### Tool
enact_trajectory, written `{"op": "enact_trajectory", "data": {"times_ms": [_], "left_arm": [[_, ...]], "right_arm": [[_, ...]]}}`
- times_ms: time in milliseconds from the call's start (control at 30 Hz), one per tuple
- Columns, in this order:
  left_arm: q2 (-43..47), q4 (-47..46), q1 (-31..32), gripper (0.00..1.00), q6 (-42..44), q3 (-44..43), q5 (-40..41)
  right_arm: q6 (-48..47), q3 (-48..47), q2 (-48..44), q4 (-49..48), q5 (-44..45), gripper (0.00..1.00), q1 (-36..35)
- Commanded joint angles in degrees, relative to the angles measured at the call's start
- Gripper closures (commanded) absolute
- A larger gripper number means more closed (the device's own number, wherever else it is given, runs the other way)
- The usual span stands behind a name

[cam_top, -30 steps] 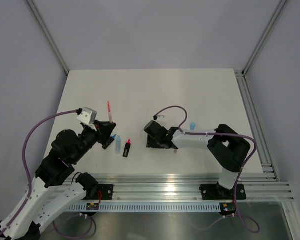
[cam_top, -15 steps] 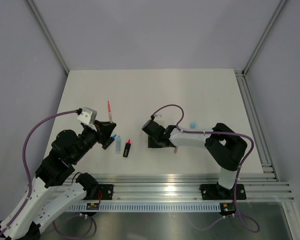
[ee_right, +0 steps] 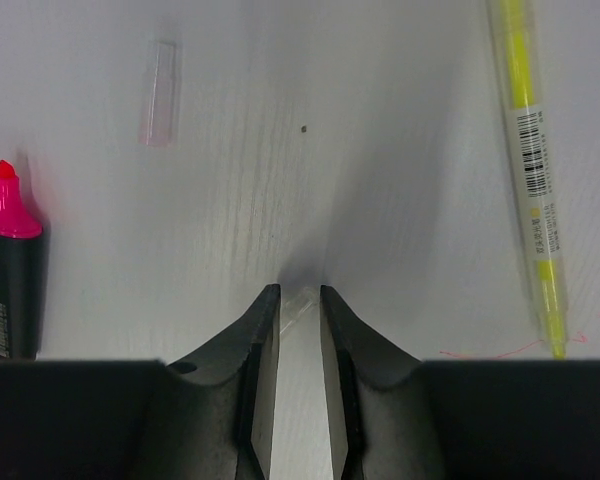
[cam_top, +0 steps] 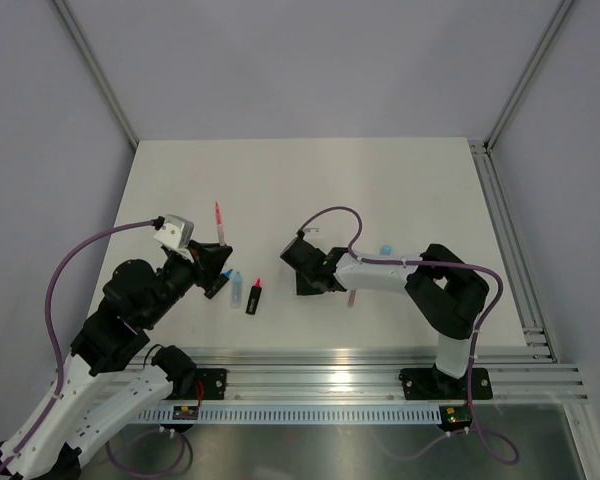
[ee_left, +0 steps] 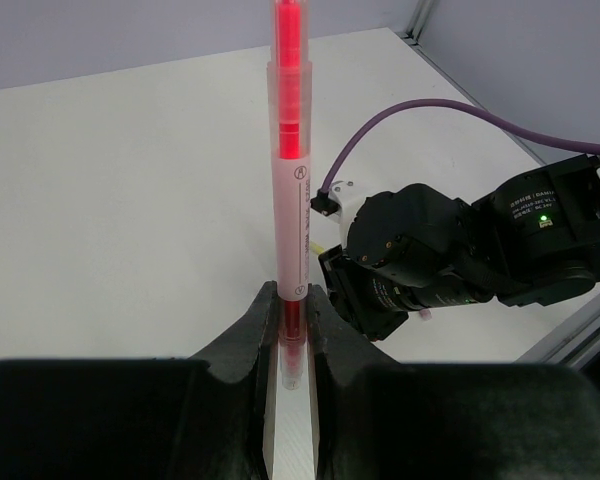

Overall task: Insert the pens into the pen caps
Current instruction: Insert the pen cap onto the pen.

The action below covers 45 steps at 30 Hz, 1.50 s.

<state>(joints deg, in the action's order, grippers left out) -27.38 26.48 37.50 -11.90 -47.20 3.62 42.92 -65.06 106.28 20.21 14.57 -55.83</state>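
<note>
My left gripper [ee_left: 293, 295] is shut on the lower end of a thin red pen [ee_left: 290, 150], which stands upright above the table; from above, this pen [cam_top: 218, 220] sticks out past the gripper. My right gripper [ee_right: 298, 292] points down at the table, its jaws still partly open around a small clear pen cap [ee_right: 300, 304] that lies slanted between them. A yellow pen [ee_right: 525, 150] lies to its right. Left of it are a clear pinkish cap [ee_right: 160, 92] and a black marker with a pink tip [ee_right: 8, 270].
In the top view, a black pink-tipped marker [cam_top: 253, 296] and a short pale-blue pen [cam_top: 236, 288] lie between the arms. A light blue cap [cam_top: 386, 249] sits behind the right arm. A metal rail [cam_top: 380, 365] runs along the near edge.
The right gripper has turned slightly in place and its jaws have narrowed around the clear cap. The left arm and its red pen have not moved.
</note>
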Motion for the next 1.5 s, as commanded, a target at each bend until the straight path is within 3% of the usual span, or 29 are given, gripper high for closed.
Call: {"op": "enact_trajectory", "data": {"times_ms": [0,533,800,1167,1467], "left_arm": [[0.2,-2.6,-0.2,1.0,-0.1,0.2,-1.1],[0.1,-2.5,-0.2,1.0,-0.1,0.3,-1.1],[0.0,-2.5,-0.2,1.0,-0.1,0.3,-1.1],[0.1,-2.6,-0.2,1.0,-0.1,0.3,-1.2],[0.1,-2.6,-0.2,1.0,-0.1,0.3,-1.3]], "right_arm": [[-2.0,-1.9,0.9,1.6,2.4,0.72,-0.3],[-9.7,-4.8,3.6,3.9,3.3,0.81,-3.1],[-8.9,-4.9,3.6,4.9,2.9,0.71,-3.2],[-7.7,-5.3,3.0,7.9,2.6,0.66,-3.8],[-6.5,-5.7,3.6,10.3,2.3,0.72,-3.8]]}}
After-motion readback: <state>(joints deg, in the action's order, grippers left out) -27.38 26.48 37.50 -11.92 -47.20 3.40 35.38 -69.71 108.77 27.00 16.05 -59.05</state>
